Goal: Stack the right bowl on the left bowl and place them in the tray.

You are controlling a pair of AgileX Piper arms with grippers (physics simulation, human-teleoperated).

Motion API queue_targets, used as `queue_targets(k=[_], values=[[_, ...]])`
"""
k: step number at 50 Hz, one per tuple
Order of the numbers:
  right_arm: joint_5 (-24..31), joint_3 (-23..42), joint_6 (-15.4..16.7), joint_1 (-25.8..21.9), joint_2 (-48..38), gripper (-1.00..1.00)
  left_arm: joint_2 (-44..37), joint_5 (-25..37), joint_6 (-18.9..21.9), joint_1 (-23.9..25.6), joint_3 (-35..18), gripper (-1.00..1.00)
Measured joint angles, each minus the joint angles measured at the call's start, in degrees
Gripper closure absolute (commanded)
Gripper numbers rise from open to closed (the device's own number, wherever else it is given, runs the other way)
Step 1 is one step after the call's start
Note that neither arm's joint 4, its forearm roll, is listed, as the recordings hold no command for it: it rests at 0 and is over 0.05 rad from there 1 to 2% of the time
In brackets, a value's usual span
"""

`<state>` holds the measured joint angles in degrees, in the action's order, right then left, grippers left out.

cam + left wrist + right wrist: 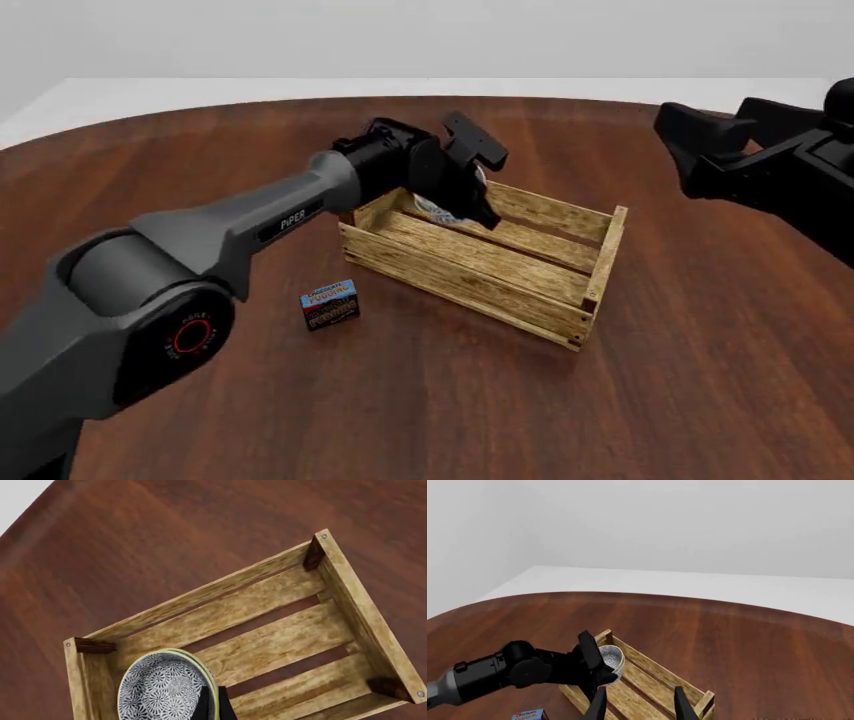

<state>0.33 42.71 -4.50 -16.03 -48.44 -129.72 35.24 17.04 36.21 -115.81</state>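
— Firstly, item one: what is the left gripper (470, 185) carrying?

— It is pinching the stacked bowls (167, 687) by the rim, one dark finger (212, 705) showing over the edge in the left wrist view. Two rims are nesting together, yellow-green edged, with a grey-and-white floral pattern inside. In the front view the bowls (454, 200) are mostly hiding behind the gripper.

— Item two: where are the bowls sitting relative to the tray (534, 285)?

— They are hanging tilted over one end of the tray (347, 595), the end nearer the left arm, above its slatted floor. Whether they are touching the wood, I cannot tell.

— Item three: the right gripper (639, 705)?

— It is hovering well apart from the tray (654, 685), raised on the right side, its two fingers spread and holding nothing.

— Item four: anything else lying on the table (400, 400)?

— A small blue-and-red box (331, 304) is lying near the tray's front-left corner, apart from it.
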Motion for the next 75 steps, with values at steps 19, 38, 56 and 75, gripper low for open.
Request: queue_targets(k=[19, 38, 56, 75], values=[[0.3, 0.1, -0.1, 0.1, 0.0, -1.0, -7.7, 2.9, 0.2, 0.4, -8.1, 1.0], [0.2, 0.1, 0.0, 0.0, 0.1, -1.0, -12.3, 4.3, -0.3, 1.0, -12.0, 1.0], [0.3, 0.2, 0.0, -0.1, 0.2, -1.0, -13.1, 3.9, -0.2, 1.2, -12.1, 1.0], [4.6, 1.0, -0.1, -0.1, 3.8, -1.0, -10.8, 2.0, 0.5, 1.2, -8.9, -1.0]])
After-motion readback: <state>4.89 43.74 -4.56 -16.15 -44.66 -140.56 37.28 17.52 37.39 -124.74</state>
